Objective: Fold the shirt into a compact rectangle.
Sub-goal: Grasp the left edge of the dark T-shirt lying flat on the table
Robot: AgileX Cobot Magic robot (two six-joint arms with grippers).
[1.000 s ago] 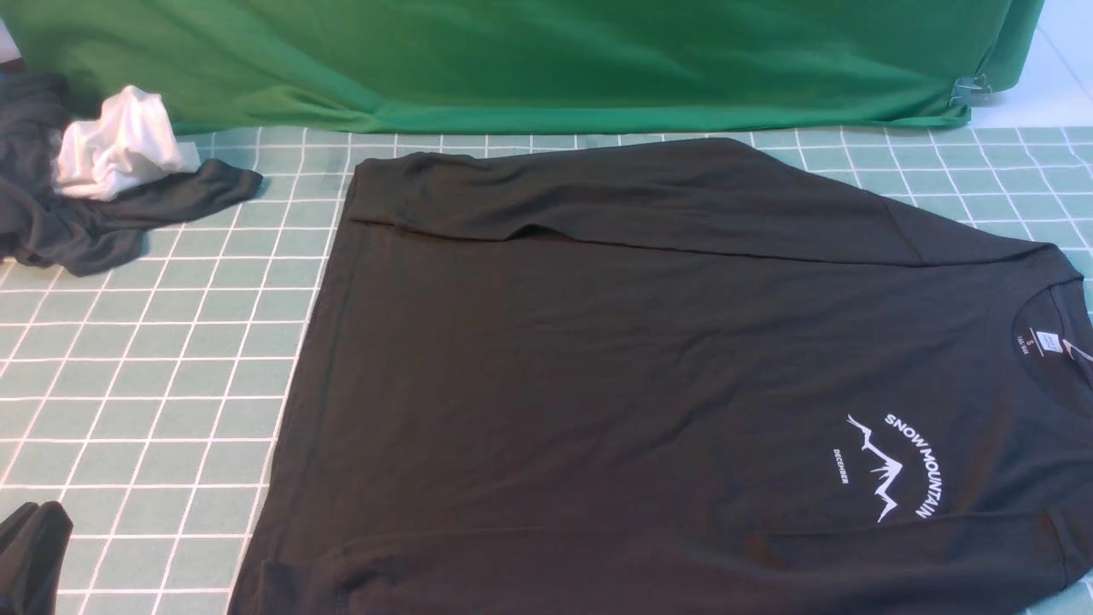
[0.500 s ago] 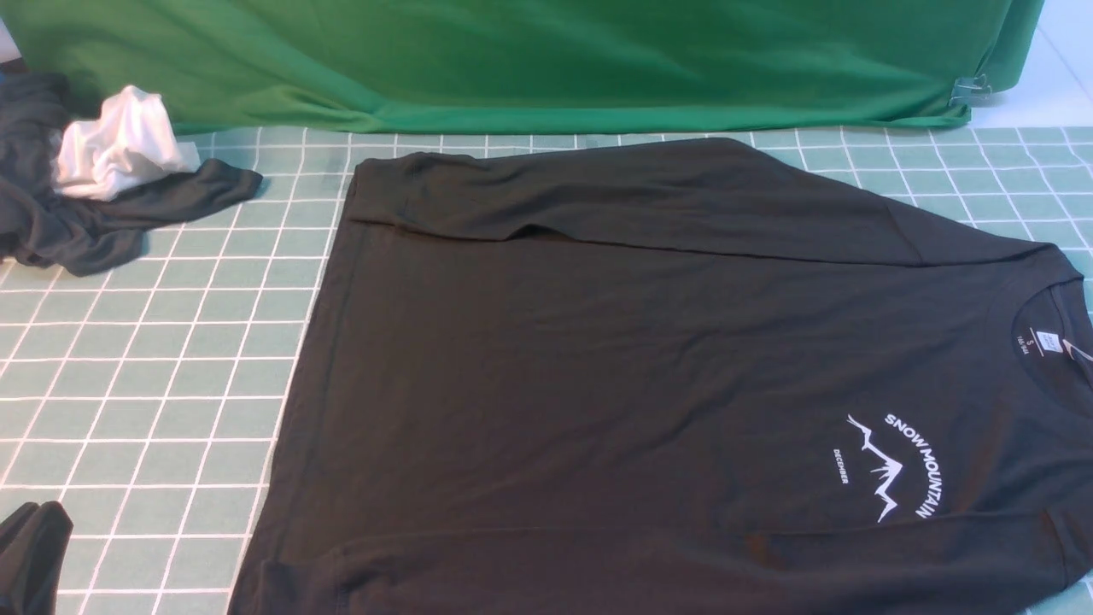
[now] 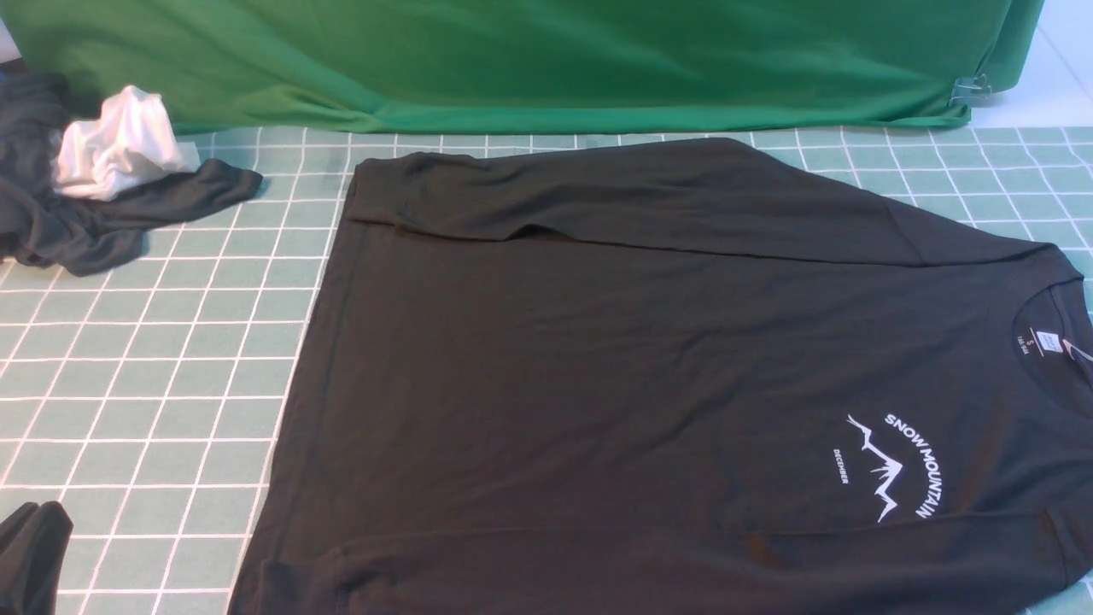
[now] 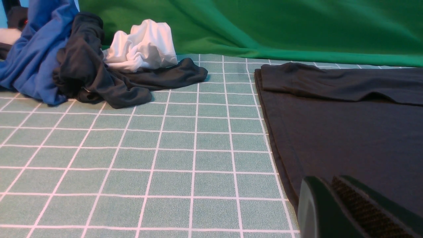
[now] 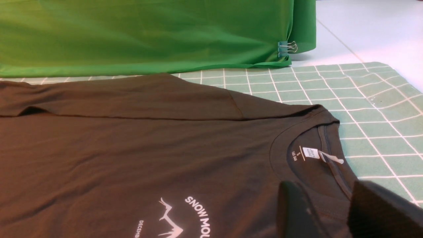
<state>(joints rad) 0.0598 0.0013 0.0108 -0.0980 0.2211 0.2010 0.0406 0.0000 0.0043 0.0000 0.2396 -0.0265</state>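
Observation:
The black long-sleeved shirt (image 3: 649,359) lies flat, front up, on the green tiled mat (image 3: 154,384), collar to the right and hem to the left. Its white mountain print (image 3: 897,465) and neck label (image 3: 1046,342) face up. The far sleeve (image 3: 640,205) is folded over the body. Only my left gripper appears in the front view. In the left wrist view my left gripper (image 4: 327,181) is shut and empty, above the mat to the left of the shirt (image 4: 347,125). In the right wrist view my right gripper (image 5: 325,191) is open just short of the collar of the shirt (image 5: 132,138), nothing between its fingers.
A dark grey garment (image 3: 94,213) with a white cloth (image 3: 119,154) is heaped at the far left, beside a blue garment (image 4: 29,59). A green backdrop (image 3: 512,60) with a binder clip (image 3: 969,90) closes the far side.

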